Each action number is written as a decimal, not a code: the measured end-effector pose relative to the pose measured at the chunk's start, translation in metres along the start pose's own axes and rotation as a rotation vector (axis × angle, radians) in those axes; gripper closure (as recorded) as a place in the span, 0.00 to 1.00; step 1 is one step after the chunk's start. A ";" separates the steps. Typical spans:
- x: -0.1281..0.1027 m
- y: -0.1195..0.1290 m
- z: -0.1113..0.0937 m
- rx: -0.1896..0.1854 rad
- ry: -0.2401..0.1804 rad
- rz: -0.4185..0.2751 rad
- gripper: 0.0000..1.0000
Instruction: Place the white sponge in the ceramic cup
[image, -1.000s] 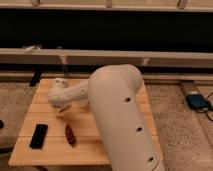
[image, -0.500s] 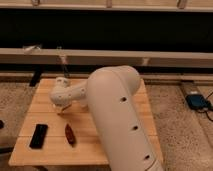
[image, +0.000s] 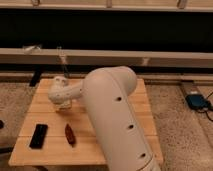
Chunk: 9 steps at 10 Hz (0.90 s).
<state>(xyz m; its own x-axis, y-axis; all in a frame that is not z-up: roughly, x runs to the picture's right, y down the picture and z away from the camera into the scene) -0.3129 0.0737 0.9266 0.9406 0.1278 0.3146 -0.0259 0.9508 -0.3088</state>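
My white arm (image: 112, 117) fills the middle of the view and reaches left over the wooden table (image: 42, 102). Its wrist ends at the gripper (image: 63, 103), low over the table's back left part. The white sponge is partly hidden under the gripper. The ceramic cup does not show. The arm covers the table's centre and right side.
A black flat object (image: 38, 136) lies near the table's front left corner. Beside it, to the right, lies a dark red object (image: 70, 134). A long rail and dark wall (image: 150, 57) run behind the table. A blue device (image: 198, 102) sits on the floor at right.
The arm's thick link has swung slightly to the left. The wrist stays over the same back left spot of the table.
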 end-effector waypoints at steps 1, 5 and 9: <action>-0.003 -0.002 0.002 -0.001 -0.005 -0.005 0.24; -0.003 -0.007 0.006 -0.023 -0.015 -0.001 0.24; 0.014 -0.015 0.005 -0.089 -0.012 0.034 0.24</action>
<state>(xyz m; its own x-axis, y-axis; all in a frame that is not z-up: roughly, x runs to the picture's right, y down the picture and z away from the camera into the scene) -0.3011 0.0626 0.9402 0.9357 0.1637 0.3126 -0.0277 0.9171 -0.3976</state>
